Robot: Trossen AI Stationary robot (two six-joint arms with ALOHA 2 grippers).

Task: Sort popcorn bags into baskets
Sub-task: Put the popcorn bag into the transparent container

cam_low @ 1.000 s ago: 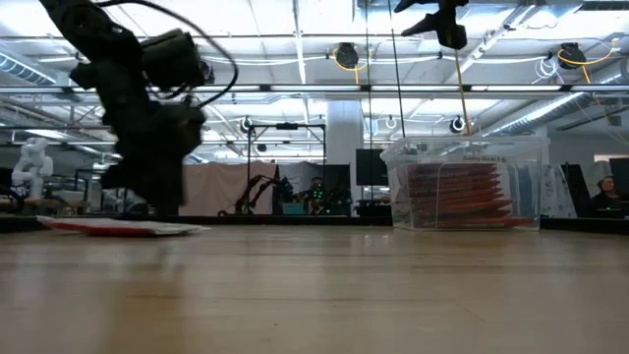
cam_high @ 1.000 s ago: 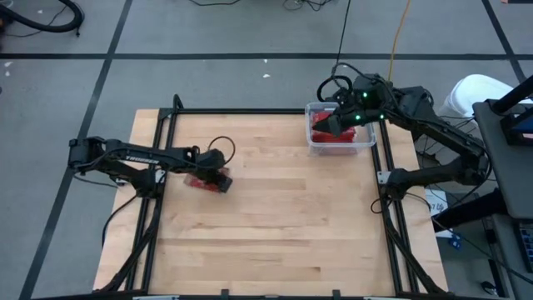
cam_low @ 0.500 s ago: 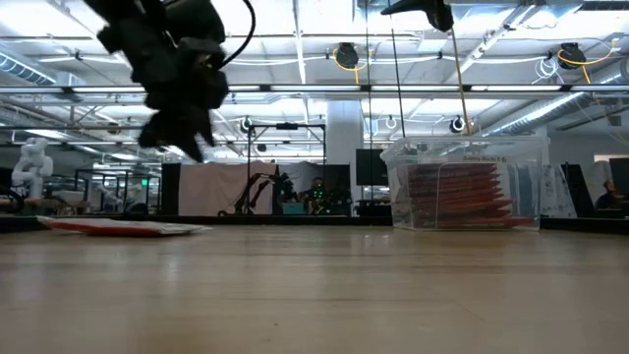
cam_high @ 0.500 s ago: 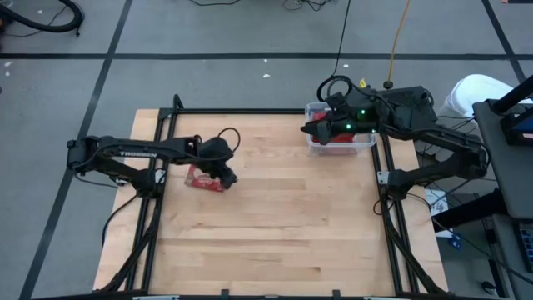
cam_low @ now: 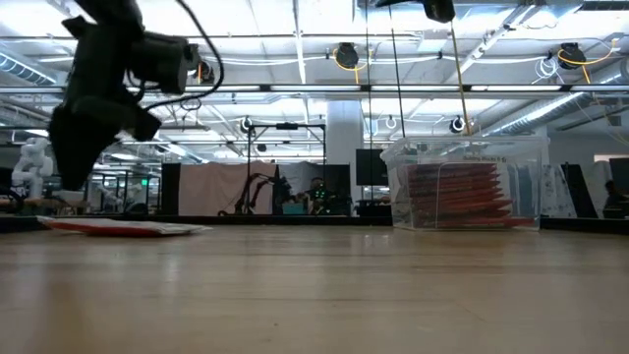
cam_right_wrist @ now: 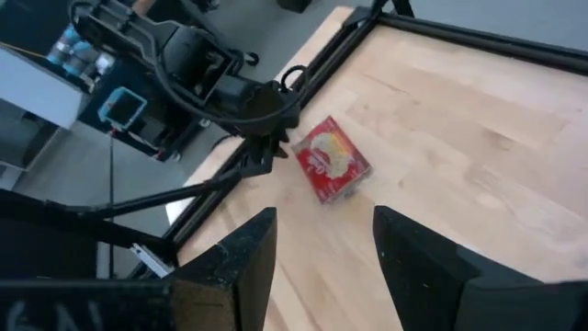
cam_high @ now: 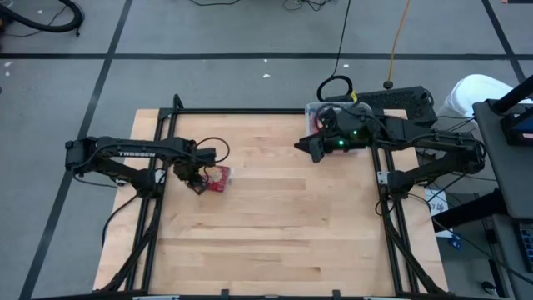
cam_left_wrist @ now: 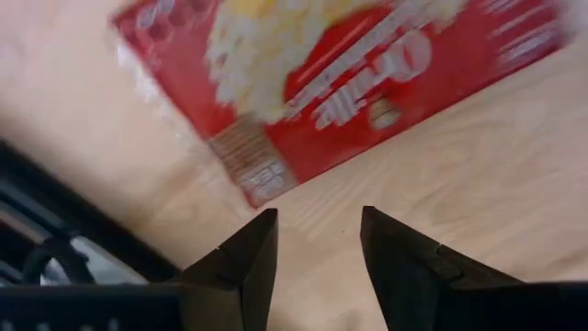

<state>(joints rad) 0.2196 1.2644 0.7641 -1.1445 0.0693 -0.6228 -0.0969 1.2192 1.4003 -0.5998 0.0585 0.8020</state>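
Inspection, left side first: the wooden surface (cam_high: 266, 225) is bounded by a black metal frame (cam_high: 241, 111) running along its far edge and down both sides. The left claw (cam_high: 197, 187) hangs over the left part of the surface, close to the left frame rail, its two fingers (cam_left_wrist: 246, 262) parted and empty, pointing down just beside one loose popcorn bag (cam_high: 216, 177). That bag lies flat on the wood, picture side up, with its near edge just ahead of the fingertips and not between them; in the low view it shows as a thin red strip (cam_low: 123, 227) resting on the surface. From the bag rightward, the middle and the whole near half of the surface are bare wood, giving wide open room between the two arms. The right claw (cam_high: 311, 148) hovers over the far right part of the surface, just on the inward side of the clear plastic basket (cam_high: 366, 143), fingers (cam_right_wrist: 230, 267) apart and carrying nothing. The basket stands at the far right corner, against the frame; the arm covers most of it from above. The low view shows it (cam_low: 467, 147) holding a stack of red popcorn bags (cam_low: 462, 195) lying flat, packed too close to count exactly. Count: one basket, one loose bag on the surface, several bags in the basket, two claws, both released.
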